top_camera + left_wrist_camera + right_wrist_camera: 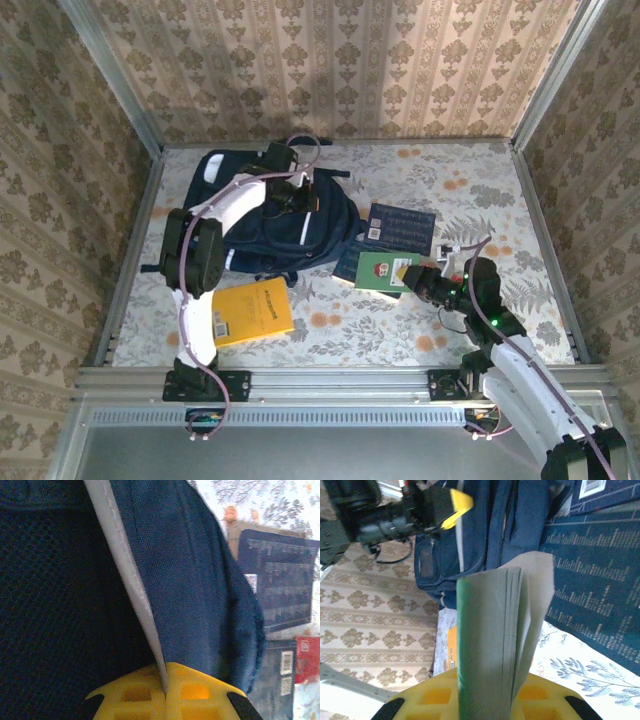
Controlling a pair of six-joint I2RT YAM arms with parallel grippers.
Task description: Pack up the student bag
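The student bag (265, 225), dark navy with thin white stripes, lies at the back left of the table. My left gripper (292, 196) sits on top of it. Its yellow fingers (200, 695) are shut on a white-trimmed edge (120, 555) of the bag's navy fabric (200, 580). My right gripper (418, 278) is shut on a green book (385, 268) just right of the bag. The green book (490, 630) is held roughly flat between the yellow jaws, its pages fanning slightly. The bag (485, 525) and the left gripper's yellow fingertips (455, 507) lie beyond it.
A yellow book (250, 310) lies flat in front of the bag near the left arm. A dark blue book (402, 228) lies right of the bag, and another dark book (348, 264) is partly under the green one. Metal rails and patterned walls enclose the table.
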